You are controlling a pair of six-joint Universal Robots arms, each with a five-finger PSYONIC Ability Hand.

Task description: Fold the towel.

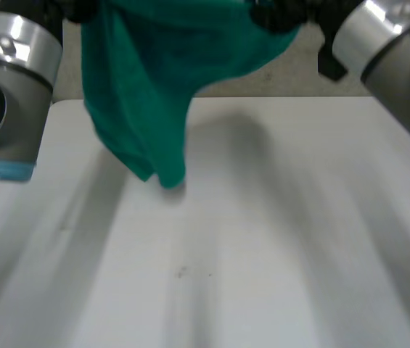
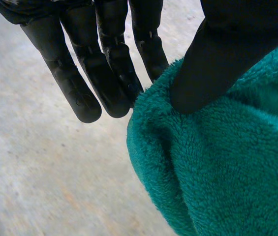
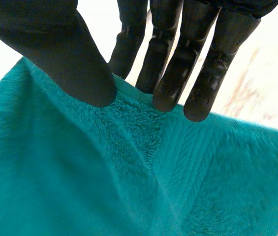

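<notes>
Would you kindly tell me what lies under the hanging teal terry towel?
Only bare white table shows beneath the hanging tip of the teal terry towel. Whatever is behind the cloth, including part of the table's far edge, is covered.

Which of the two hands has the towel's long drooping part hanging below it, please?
The left hand: the towel droops toward the table beneath it, but rises short toward the right hand.

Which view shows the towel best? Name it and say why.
The head view: the towel hangs there with its low tip over the table. The wrist views give close patches of it, pinched by the left robot hand and the right robot hand.
</notes>
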